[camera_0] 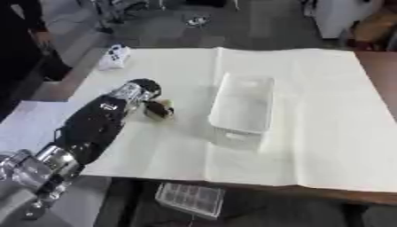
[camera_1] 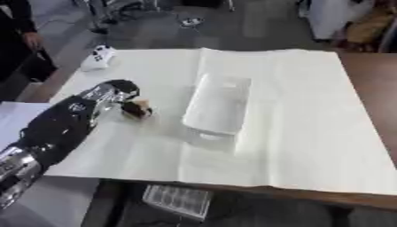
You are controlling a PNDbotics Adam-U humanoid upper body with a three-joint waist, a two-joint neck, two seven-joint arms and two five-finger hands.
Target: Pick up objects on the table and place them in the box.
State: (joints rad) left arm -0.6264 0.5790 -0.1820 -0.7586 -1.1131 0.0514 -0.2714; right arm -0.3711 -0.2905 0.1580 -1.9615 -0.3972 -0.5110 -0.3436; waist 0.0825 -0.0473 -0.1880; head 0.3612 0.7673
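1. On the table's left half, the left hand point(camera_0: 142, 91) reaches in from the lower left corner, its black forearm running diagonally up toward the middle. The fingers show beyond the wrist, curving toward the object.
2. Just beside the hand, on its right and slightly nearer the camera, sits the small object point(camera_0: 159, 109), brown and dark with a pale patch. It looks to be touching the hand or nearly so; a grasp cannot be confirmed.
3. Further right lies the white box point(camera_0: 243, 106), near the object but apart from it, its long axis running away from the robot.
4. My reading: the coming move turns on carrying the object rightward to the box — a short sideways trip for the left arm, plainly the nearer one. The right hand shows in neither view.
5. A white remote-like thing point(camera_0: 113, 56) rests at the cloth's far left corner, well apart.
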